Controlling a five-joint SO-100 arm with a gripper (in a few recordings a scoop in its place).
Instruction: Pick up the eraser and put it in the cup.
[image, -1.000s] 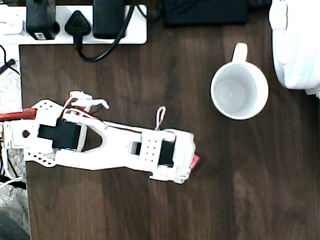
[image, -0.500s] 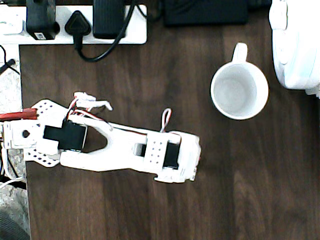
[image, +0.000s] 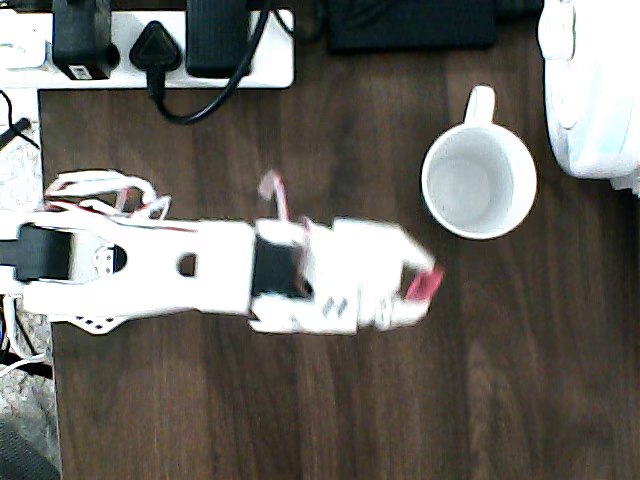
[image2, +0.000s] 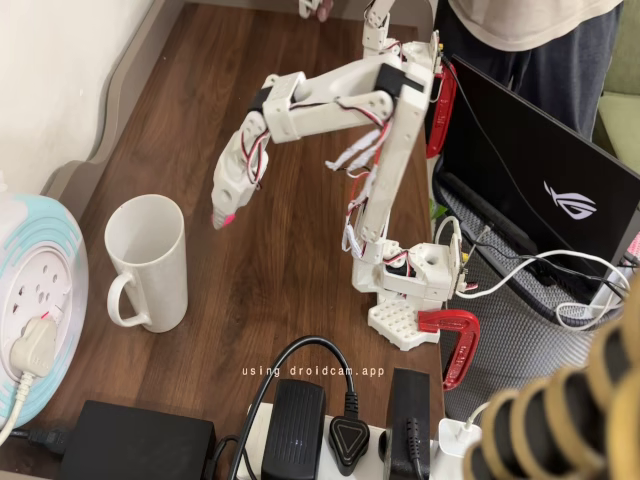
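Observation:
The white cup (image: 479, 180) stands upright on the dark wooden table, handle toward the top of the overhead view; in the fixed view the cup (image2: 148, 262) is at the left. My white gripper (image: 420, 285) is lifted off the table and shut on the pink-red eraser (image: 424, 283), which sticks out at its tip. It hangs just left of and below the cup's rim in the overhead view. In the fixed view the gripper (image2: 225, 213) points down with the eraser (image2: 227, 218) at its tip, above and right of the cup's mouth.
A white power strip (image: 150, 45) with black plugs lies along the table's top edge. A large white appliance (image: 595, 85) stands right of the cup. A laptop (image2: 540, 180) and a person stand behind the arm's base (image2: 410, 290).
The arm has risen from the table and swung toward the cup, carrying the eraser up with it; the gripper tip moved right and the picture of it is blurred.

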